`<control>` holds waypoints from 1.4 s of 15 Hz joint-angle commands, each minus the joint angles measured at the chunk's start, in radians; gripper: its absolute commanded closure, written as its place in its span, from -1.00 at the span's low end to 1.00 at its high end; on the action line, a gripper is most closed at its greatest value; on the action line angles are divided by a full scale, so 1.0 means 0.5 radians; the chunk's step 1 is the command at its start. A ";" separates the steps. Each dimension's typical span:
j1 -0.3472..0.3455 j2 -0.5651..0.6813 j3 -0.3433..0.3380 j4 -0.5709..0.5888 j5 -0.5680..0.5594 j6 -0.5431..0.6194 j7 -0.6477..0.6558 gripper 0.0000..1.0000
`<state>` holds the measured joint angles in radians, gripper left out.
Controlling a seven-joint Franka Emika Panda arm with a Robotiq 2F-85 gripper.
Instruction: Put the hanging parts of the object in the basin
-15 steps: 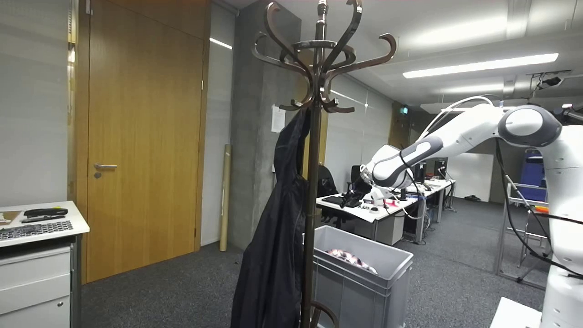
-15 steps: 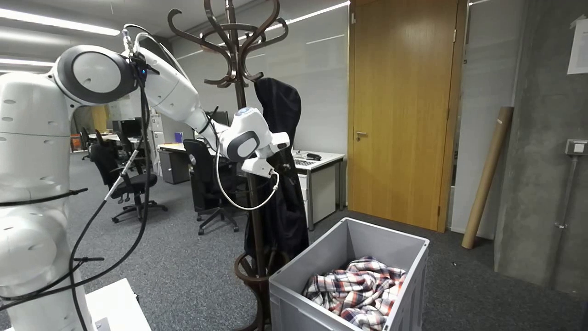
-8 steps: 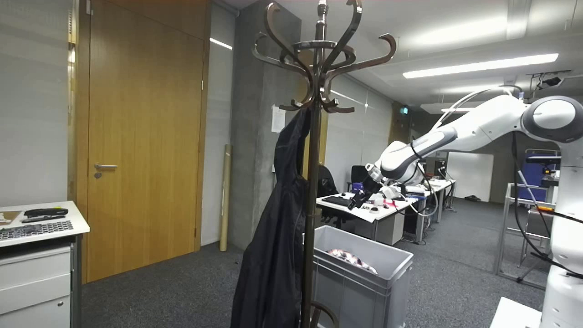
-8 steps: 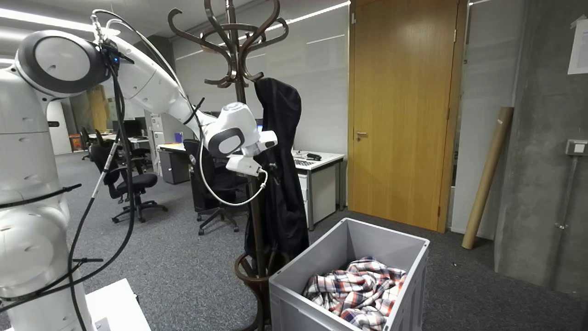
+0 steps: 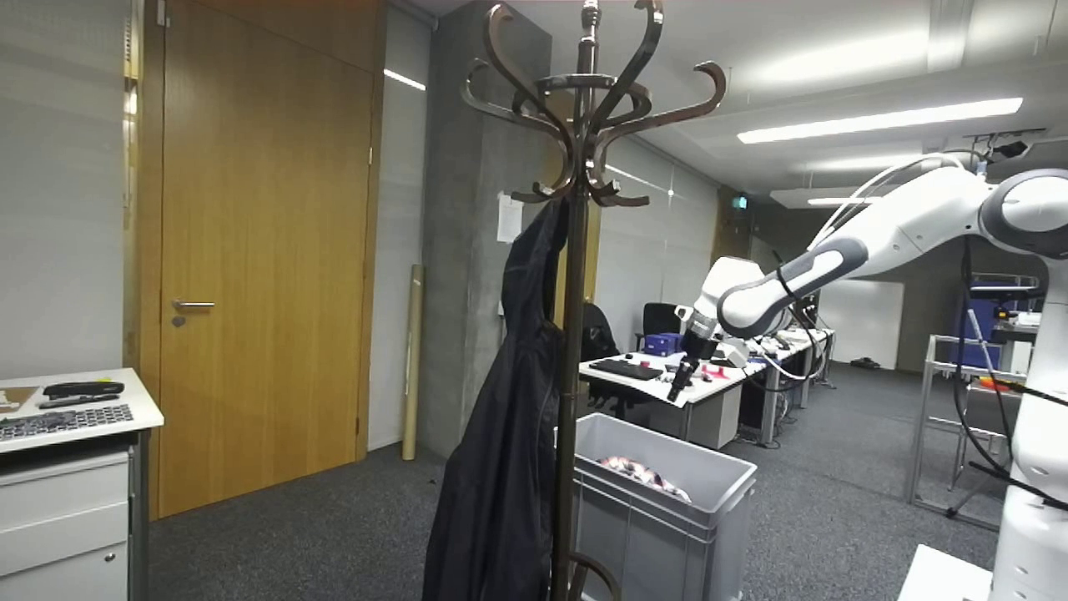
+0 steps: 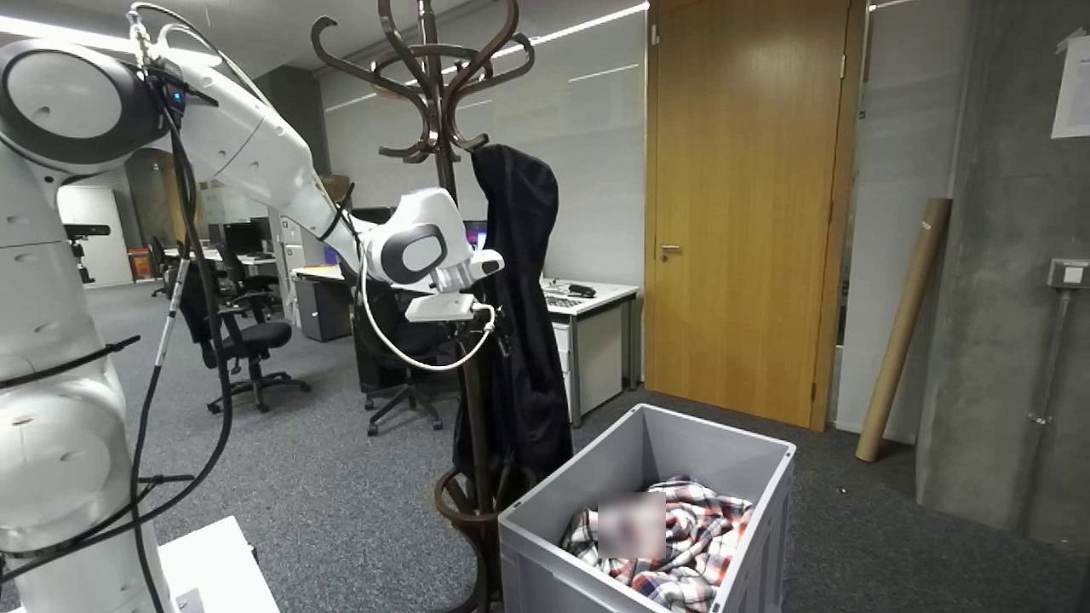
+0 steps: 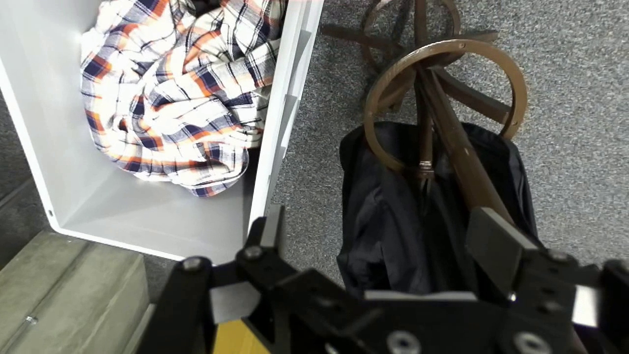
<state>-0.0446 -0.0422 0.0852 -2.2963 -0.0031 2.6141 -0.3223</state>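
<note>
A dark jacket (image 5: 501,434) hangs on the brown coat rack (image 5: 576,292). The jacket also shows in an exterior view (image 6: 530,340) and in the wrist view (image 7: 373,216). The grey basin (image 6: 588,468) stands on the floor beside the rack. A plaid shirt (image 6: 707,545) lies crumpled in it and also shows in the wrist view (image 7: 186,98). My gripper (image 7: 381,231) is open and empty, fingers wide apart, pointing down. In an exterior view it (image 5: 674,397) is above the basin, apart from the jacket. Elsewhere the wrist and jacket make it hard to see.
The rack's pole (image 7: 454,137) and lower ring (image 7: 516,93) stand near the basin's side. Desks (image 5: 667,388) and office chairs (image 6: 255,336) stand farther back. A cardboard tube (image 6: 904,328) leans by the concrete pillar (image 6: 1005,358).
The arm has drawn back from the rack toward its base. The gripper has tilted to point more steeply down. Jacket, shirt and basin have not moved.
</note>
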 commanded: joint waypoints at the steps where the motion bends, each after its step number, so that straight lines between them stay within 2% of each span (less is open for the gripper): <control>1: 0.105 -0.145 -0.040 -0.089 0.080 -0.021 -0.150 -1.00; 5: 0.211 -0.190 -0.070 -0.103 0.386 -0.010 -0.427 -1.00; 6: 0.219 -0.192 -0.072 -0.098 0.384 -0.021 -0.413 -1.00; 9: 0.187 -0.177 -0.045 -0.072 0.095 -0.072 -0.163 -1.00; 12: 0.172 -0.181 -0.002 -0.051 -0.317 -0.210 0.186 -1.00; 15: 0.236 -0.176 0.062 -0.027 -0.460 -0.394 0.382 -1.00; 21: 0.483 -0.074 0.229 0.016 -0.096 -0.441 0.364 -1.00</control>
<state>0.1504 -0.0926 0.1696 -2.3096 -0.1167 2.4259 -0.1597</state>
